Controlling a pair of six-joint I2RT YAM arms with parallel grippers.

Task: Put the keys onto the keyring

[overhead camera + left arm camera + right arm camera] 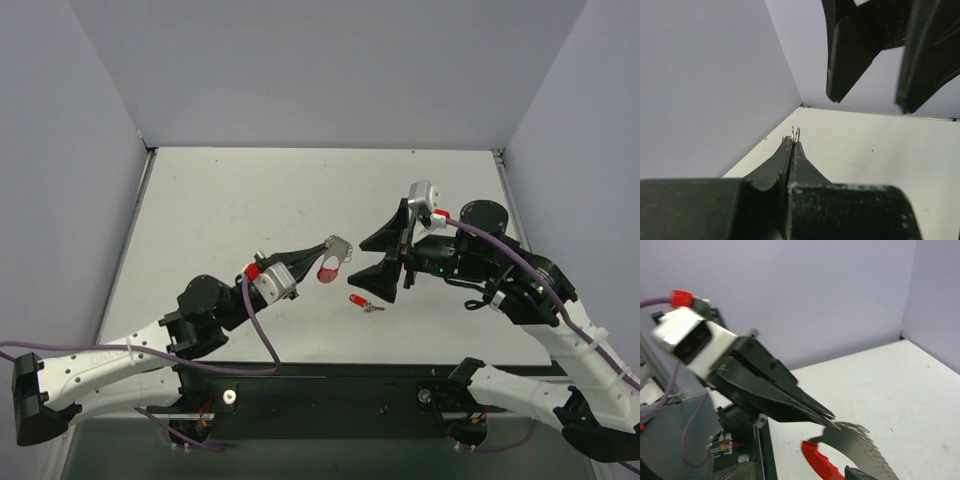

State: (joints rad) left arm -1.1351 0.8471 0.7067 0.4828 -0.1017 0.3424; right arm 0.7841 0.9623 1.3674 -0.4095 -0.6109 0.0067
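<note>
One keyring [327,271] hangs from the left gripper [331,243], whose jaws are pinched tight on its silvery ridged band, with the red arc lowest. One key [362,302], red-headed, lies loose on the worktop [250,200] just beside the ring, near the right gripper [373,258], which stands spread wide and empty, facing the ring. The right wrist view shows the band's ridges and the red arc close up, while the left wrist view shows only thin wire at the closed tips and two right fingers [850,55] above.

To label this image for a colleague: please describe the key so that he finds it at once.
On the white table, look in the near half, beside the right gripper. The key lies flat there, alone: tiny, red-headed, silver-shafted, unlike the bigger keyring held up by the left gripper.
</note>
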